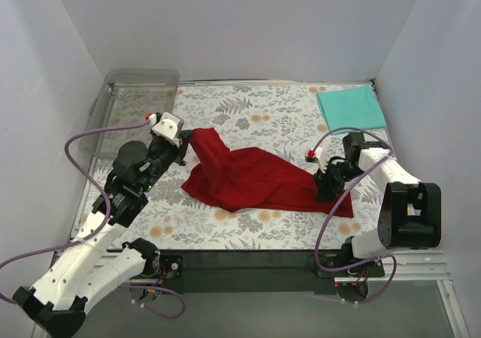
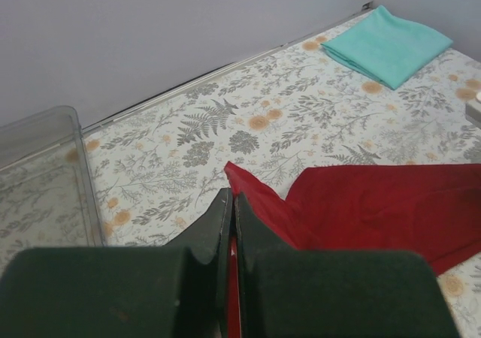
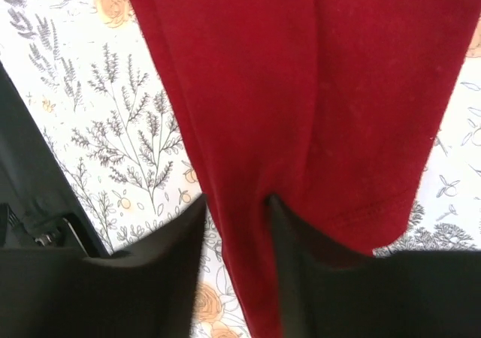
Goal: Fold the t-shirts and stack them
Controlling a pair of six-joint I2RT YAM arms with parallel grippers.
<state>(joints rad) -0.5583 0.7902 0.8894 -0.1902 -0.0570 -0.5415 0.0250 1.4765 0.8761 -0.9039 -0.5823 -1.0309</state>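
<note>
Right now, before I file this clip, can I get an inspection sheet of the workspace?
Surface: table with a floral cover.
Job's things: red shirt crumpled mid-table, held at its left end; teal shirt folded at the far right corner.
Clutter: clear tray at the far left corner.
Grippers: left pincer shut on the red shirt's far-left tip; right pincer partly open at its near-right edge.
Cables: a purple cable loops beside the left arm, another beside the right.
Surroundings: plain white walls on three sides; nothing else seen.
</note>
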